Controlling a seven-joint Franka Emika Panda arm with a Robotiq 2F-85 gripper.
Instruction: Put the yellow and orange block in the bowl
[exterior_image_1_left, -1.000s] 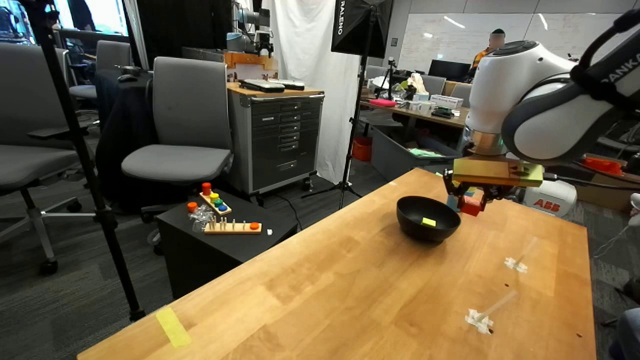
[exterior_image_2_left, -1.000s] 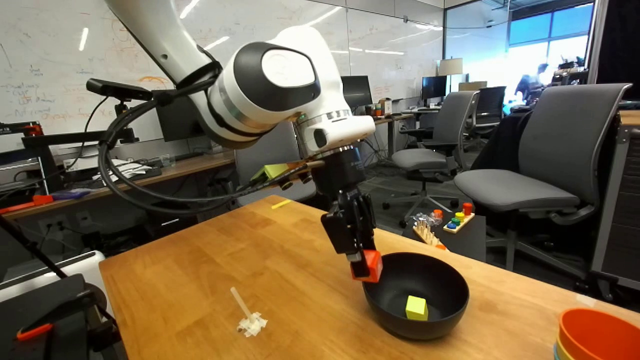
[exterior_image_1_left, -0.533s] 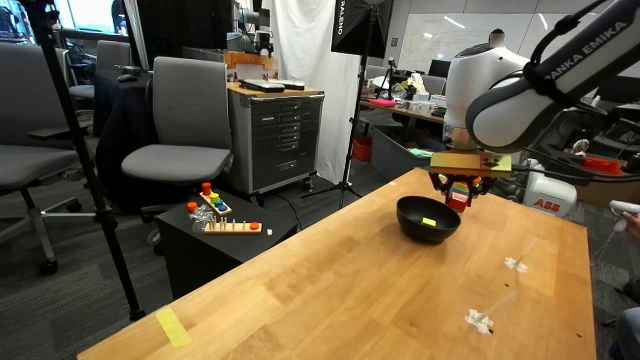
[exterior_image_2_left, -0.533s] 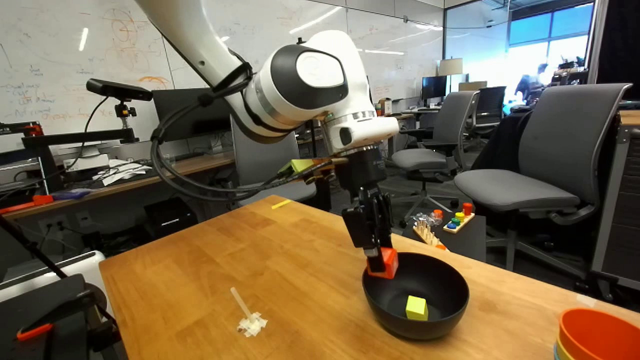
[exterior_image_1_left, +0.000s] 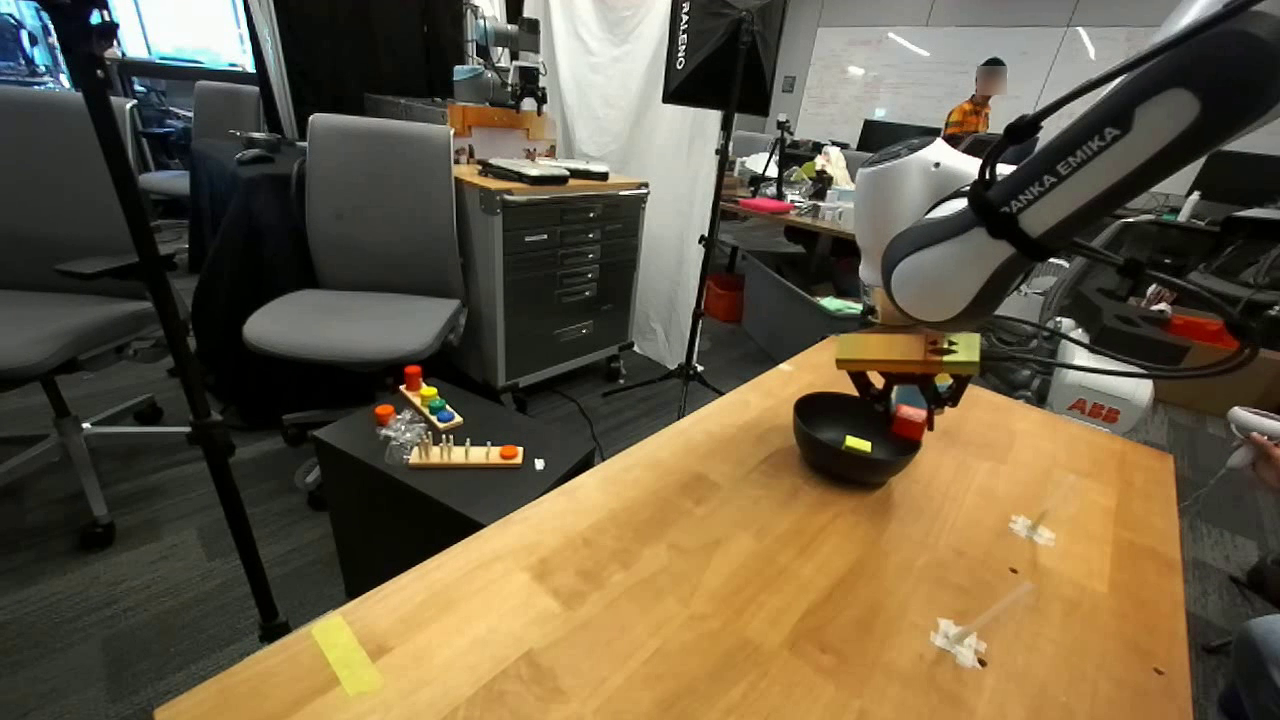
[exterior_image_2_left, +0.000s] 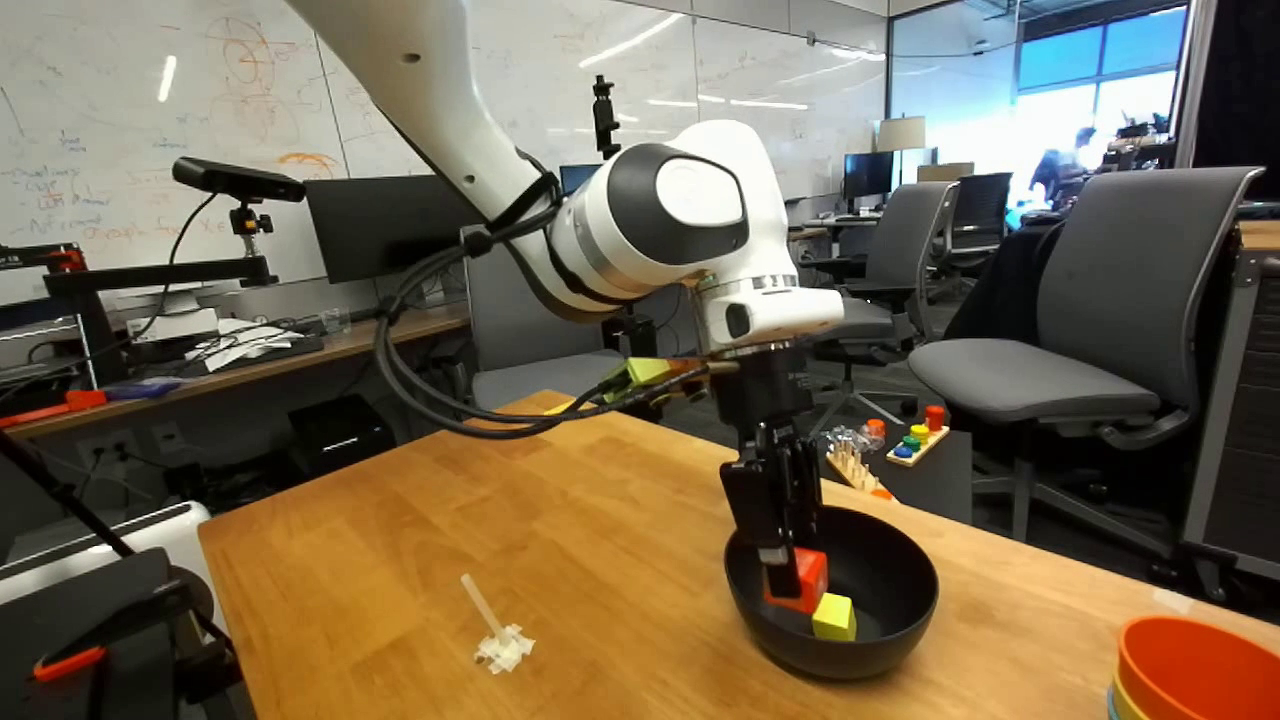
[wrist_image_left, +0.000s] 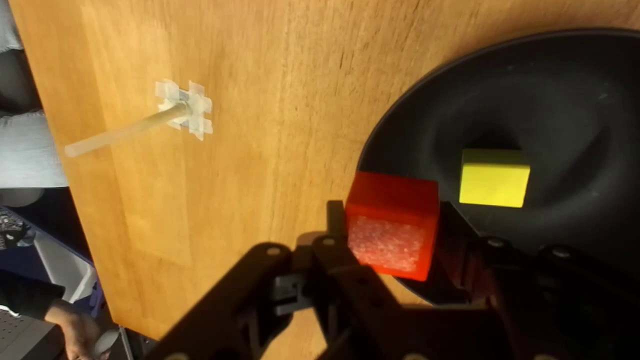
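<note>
One bowl (exterior_image_2_left: 884, 568): one yellow block (exterior_image_2_left: 833, 617) | two fingers (exterior_image_2_left: 784, 573) gripping one orange block (wrist_image_left: 392, 225)

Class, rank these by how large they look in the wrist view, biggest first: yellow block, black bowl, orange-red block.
1. Black bowl, though the picture's edge cuts part off.
2. Orange-red block, held in the fingers.
3. Yellow block.
The held block is nearer the camera, so which block is truly larger is unsure.
</note>
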